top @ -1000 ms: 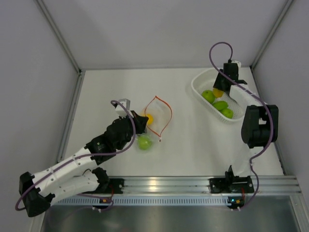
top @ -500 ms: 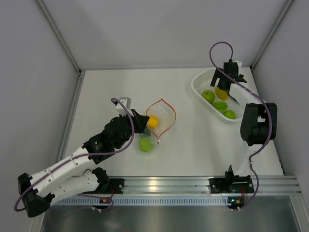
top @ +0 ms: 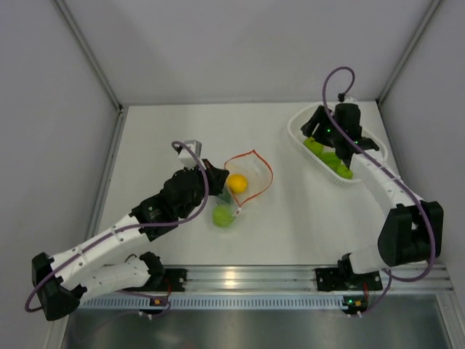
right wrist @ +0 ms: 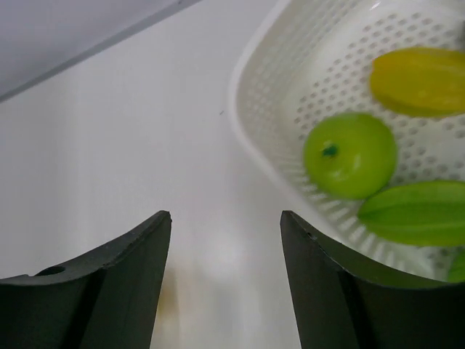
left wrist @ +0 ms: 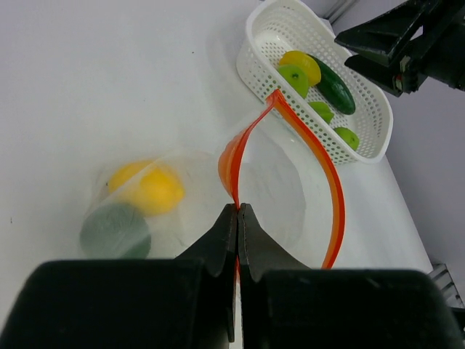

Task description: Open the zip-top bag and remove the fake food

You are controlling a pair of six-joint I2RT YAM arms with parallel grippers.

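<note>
clear crinkly zip-top bag [left wrist: 280, 193], perforated basket [left wrist: 252, 49]

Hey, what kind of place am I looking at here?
Probably a robotics lab test cell, not a kitchen: a white table boxed in by grey panels, robot arms bolted to an aluminium rail, and plastic fruit in a white perforated basket.

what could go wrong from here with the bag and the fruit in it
1. The left gripper pinches only a thin bit of the orange zip strip on the bag. A tug may slip it free and let the mouth fall shut.
2. The yellow fruit and green fruit seem to lie loose in the bag, so lifting it could spill them out.
3. The open right gripper hangs beside the basket rim and might bump it swinging over.
</note>
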